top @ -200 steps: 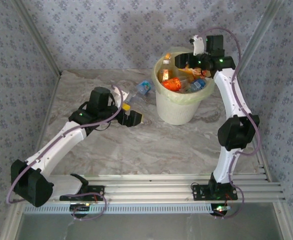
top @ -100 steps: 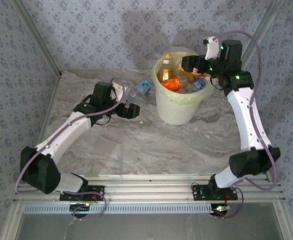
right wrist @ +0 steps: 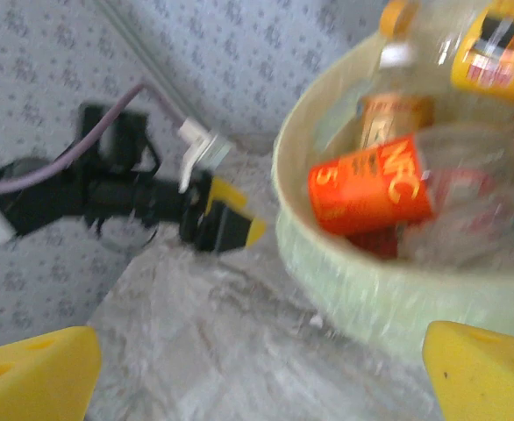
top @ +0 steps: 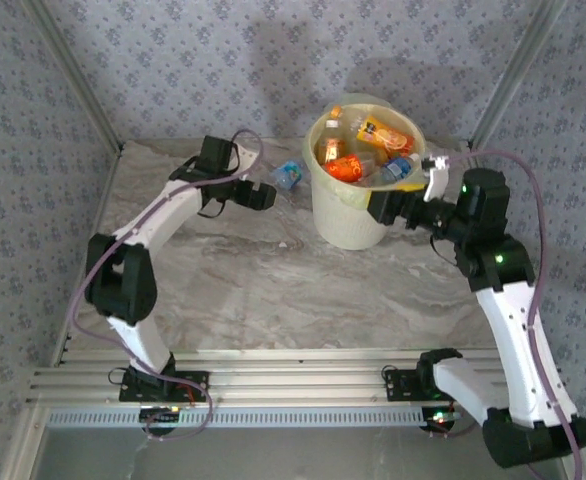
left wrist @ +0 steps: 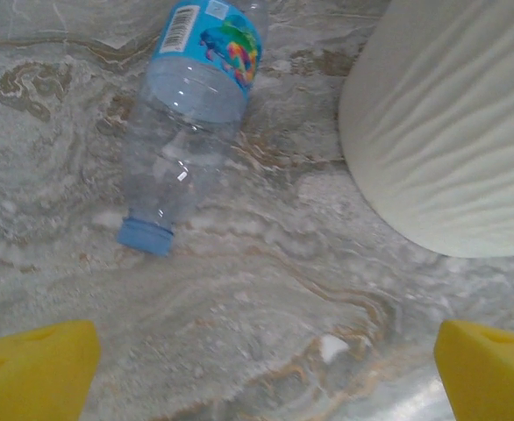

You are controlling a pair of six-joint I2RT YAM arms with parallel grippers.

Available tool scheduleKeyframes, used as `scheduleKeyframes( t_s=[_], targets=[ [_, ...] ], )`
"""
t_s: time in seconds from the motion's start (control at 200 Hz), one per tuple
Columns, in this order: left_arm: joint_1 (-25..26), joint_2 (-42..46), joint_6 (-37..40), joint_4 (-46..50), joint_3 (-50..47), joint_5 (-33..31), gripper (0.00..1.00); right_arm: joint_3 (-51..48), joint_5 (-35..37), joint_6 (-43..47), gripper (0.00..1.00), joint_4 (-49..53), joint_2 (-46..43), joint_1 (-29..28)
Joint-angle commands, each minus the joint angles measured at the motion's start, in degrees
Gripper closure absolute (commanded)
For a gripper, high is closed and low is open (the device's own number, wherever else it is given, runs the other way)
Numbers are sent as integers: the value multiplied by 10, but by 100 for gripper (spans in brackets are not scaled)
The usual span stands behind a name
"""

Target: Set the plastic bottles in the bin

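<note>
The bin stands at the back of the table with several plastic bottles in it, among them an orange-labelled one and a yellow-labelled one. One clear bottle with a blue label and blue cap lies on the table left of the bin. My left gripper is open just short of this bottle, its yellow pads wide apart and empty. My right gripper is open and empty, about level with the bin's rim at its right side.
Patterned walls with metal corner posts close off the back and sides. The marble tabletop lies bare in front of the bin. In the right wrist view the left gripper shows beyond the bin.
The left arm stretched back and down, bringing its gripper close to the blue-labelled bottle. The right arm pulled away from above the bin and rose a little beside it, jaws widening.
</note>
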State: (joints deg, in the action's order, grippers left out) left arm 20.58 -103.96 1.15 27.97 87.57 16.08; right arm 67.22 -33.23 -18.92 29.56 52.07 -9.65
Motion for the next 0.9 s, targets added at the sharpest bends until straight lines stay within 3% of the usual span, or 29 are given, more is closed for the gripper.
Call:
scheduleKeyframes(
  t_s=[0.0,0.29,0.605,0.894],
  targets=[
    [-10,-54,59,32,61,10,3,-53,-65,-41,2,2,-37,-4],
    [-26,-197,121,28,169,53,0,-133,-86,-77,0,34,-105,-6],
    [-32,-318,139,78,289,81,1,-125,-59,-95,0,66,-111,-8],
    [-29,-359,118,101,344,96,11,-121,-42,-106,0,65,-108,-9]
  ],
)
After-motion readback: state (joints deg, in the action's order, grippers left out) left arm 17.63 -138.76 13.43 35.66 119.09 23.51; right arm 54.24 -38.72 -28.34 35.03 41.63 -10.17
